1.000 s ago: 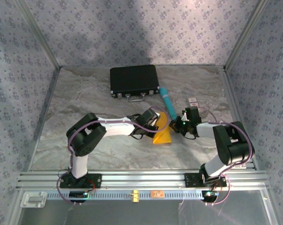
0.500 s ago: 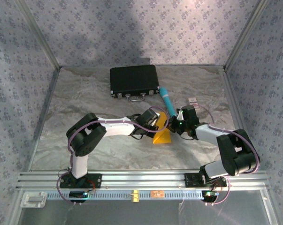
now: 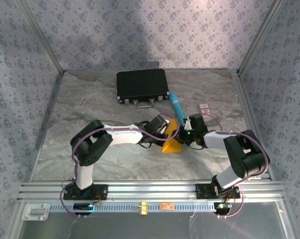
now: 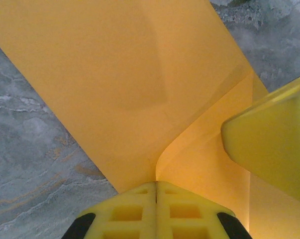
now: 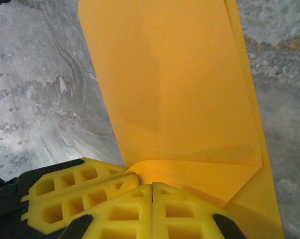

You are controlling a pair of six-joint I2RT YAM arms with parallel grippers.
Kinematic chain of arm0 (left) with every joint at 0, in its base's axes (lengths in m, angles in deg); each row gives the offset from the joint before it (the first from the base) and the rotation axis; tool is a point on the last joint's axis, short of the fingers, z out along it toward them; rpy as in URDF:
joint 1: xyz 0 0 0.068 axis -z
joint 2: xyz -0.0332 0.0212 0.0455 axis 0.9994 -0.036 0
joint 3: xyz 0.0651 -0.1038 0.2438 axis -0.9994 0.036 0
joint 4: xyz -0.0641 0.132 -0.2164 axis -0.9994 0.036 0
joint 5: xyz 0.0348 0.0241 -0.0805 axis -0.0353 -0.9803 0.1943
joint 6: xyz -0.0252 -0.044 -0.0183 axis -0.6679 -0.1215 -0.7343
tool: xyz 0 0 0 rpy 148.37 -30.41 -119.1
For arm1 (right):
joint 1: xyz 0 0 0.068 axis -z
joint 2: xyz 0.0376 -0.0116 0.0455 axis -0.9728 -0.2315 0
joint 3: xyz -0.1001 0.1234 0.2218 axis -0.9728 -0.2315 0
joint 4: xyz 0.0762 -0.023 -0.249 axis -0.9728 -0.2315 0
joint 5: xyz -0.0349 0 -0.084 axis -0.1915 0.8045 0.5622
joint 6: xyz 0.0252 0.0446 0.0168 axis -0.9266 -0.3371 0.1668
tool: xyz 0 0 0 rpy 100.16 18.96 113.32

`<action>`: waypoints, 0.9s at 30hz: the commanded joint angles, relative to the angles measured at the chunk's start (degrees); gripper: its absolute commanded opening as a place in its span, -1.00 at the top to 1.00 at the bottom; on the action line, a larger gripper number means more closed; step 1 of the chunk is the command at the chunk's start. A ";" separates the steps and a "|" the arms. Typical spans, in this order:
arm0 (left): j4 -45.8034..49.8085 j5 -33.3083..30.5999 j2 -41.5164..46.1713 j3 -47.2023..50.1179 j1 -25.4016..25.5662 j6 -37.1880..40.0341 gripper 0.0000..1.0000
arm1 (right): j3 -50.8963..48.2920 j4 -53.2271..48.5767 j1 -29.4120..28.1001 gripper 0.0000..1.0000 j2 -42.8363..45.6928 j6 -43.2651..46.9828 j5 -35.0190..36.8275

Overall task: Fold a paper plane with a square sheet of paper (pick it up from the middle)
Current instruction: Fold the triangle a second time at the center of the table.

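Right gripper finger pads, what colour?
The right gripper has bright yellow pads; the right wrist view shows them best.

The folded paper (image 3: 171,144) is in the middle of the table (image 3: 90,109). The case (image 3: 142,85) lies far behind it. The tube (image 3: 177,105) lies between them, right of the case.

Nothing written can be read anywhere. The small orange tag (image 3: 165,205) on the aluminium rail (image 3: 140,189) along the table's near edge bears marks too small to make out. The same goes for the small pale card (image 3: 205,106) near the table's far right.
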 commanded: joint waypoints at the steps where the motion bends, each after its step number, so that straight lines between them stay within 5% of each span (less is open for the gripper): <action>1: 3.81 0.57 -1.47 0.30 -0.34 0.74 0.96 | -1.48 1.24 0.32 1.00 -1.89 -0.63 -0.88; 14: 5.05 1.54 0.44 -1.22 -0.42 0.32 0.83 | -6.23 1.86 2.88 1.00 -3.23 0.29 -0.07; 21: 8.30 1.48 6.23 -2.56 -1.11 -4.24 0.22 | -5.89 0.90 2.86 1.00 -3.20 0.41 0.63; 27: 8.87 4.72 10.25 -1.54 -1.21 -8.56 0.30 | -6.23 1.17 2.78 1.00 -2.70 -0.06 1.08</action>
